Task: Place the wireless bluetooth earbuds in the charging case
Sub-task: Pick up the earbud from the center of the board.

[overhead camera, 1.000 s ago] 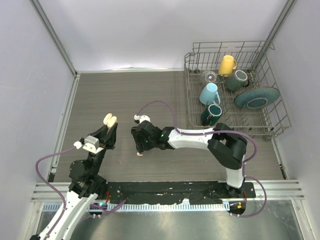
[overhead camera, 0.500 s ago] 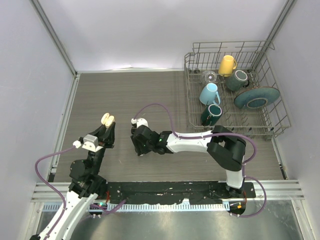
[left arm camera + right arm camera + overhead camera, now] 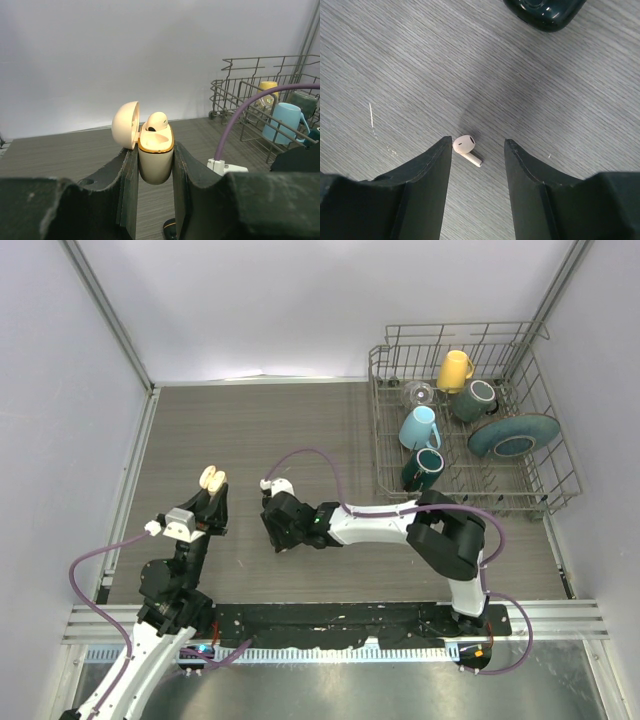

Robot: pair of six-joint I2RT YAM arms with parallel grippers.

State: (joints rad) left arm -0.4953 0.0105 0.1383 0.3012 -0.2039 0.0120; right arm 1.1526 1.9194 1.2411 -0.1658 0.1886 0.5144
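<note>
a cream-white earbud (image 3: 466,148) lies on the wood-grain table (image 3: 395,60), between the parted fingers of my right gripper (image 3: 478,147). it is just beside one finger and not gripped. a dark rounded object (image 3: 543,11) sits further off. my left gripper (image 3: 155,167) is clamped on the cream charging case (image 3: 155,150), which is upright with its lid open and a second earbud (image 3: 156,121) seated inside.

Cream against grey grain
Cream charging case (image 3: 155,160) with a gold rim — the earbud (image 3: 156,121) in it cream-white; table (image 3: 395,60) grey, wood-streaked; beyond the case, a yellow mug (image 3: 268,88) and pale-blue mug (image 3: 285,121)
</note>
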